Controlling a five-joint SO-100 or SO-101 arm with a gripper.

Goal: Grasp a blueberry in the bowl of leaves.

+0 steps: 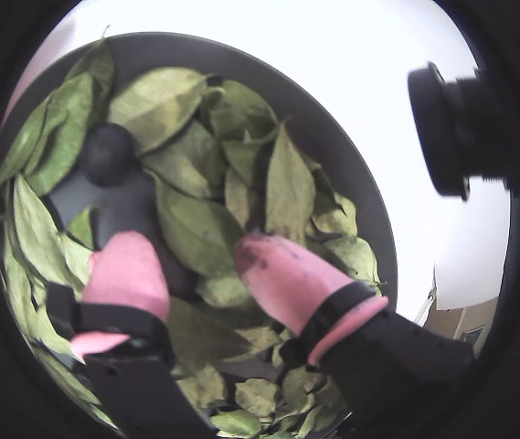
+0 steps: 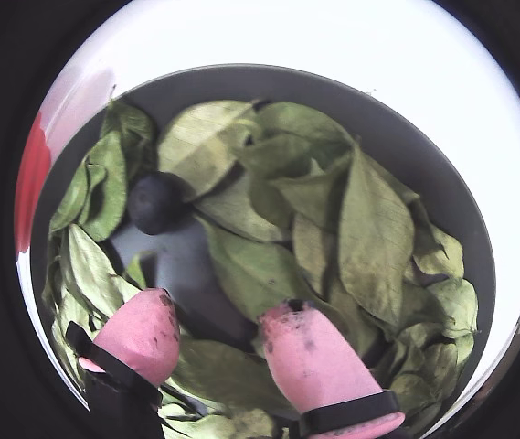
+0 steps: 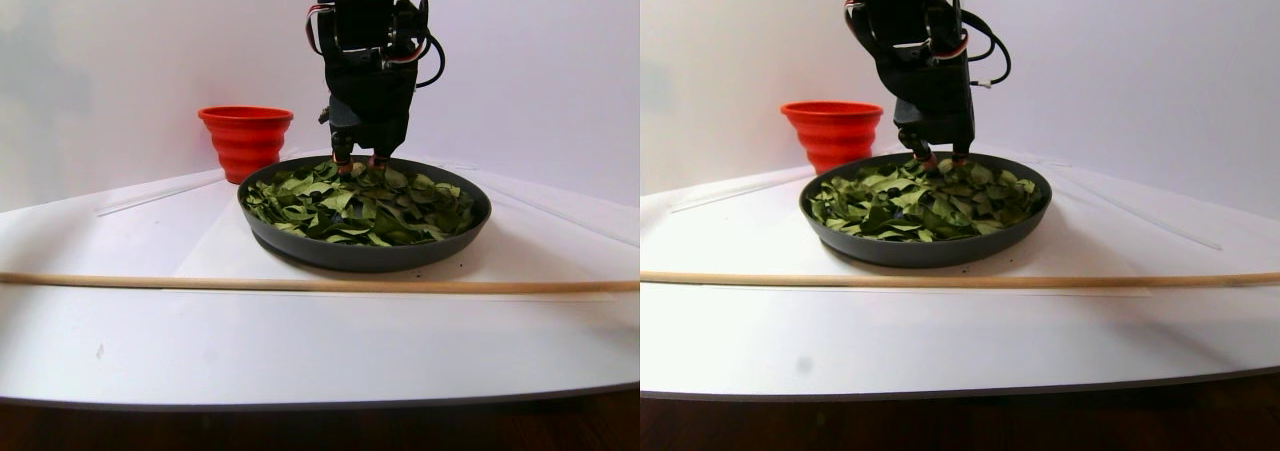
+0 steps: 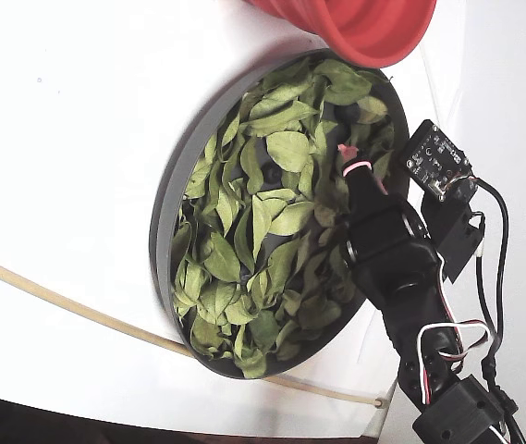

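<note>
The dark-grey bowl (image 1: 351,165) holds many green leaves (image 1: 196,229). A dark blueberry (image 1: 106,154) lies on a bare patch of the bowl floor among the leaves, beyond my left pink finger; it also shows in the other wrist view (image 2: 156,201). My gripper (image 1: 189,245) is open and empty, its pink fingertips (image 2: 291,329) low over the leaves with a leaf between them. In the stereo pair view the gripper (image 3: 358,161) dips into the back of the bowl (image 3: 365,256). In the fixed view the gripper (image 4: 346,155) is at the bowl's right side near the rim (image 4: 165,203).
A red-orange plastic bowl (image 3: 245,136) stands behind the dish, close to it (image 4: 364,23). A thin wooden stick (image 3: 300,283) lies across the white table in front of the dish. A black camera module (image 1: 442,128) juts in at the right of a wrist view.
</note>
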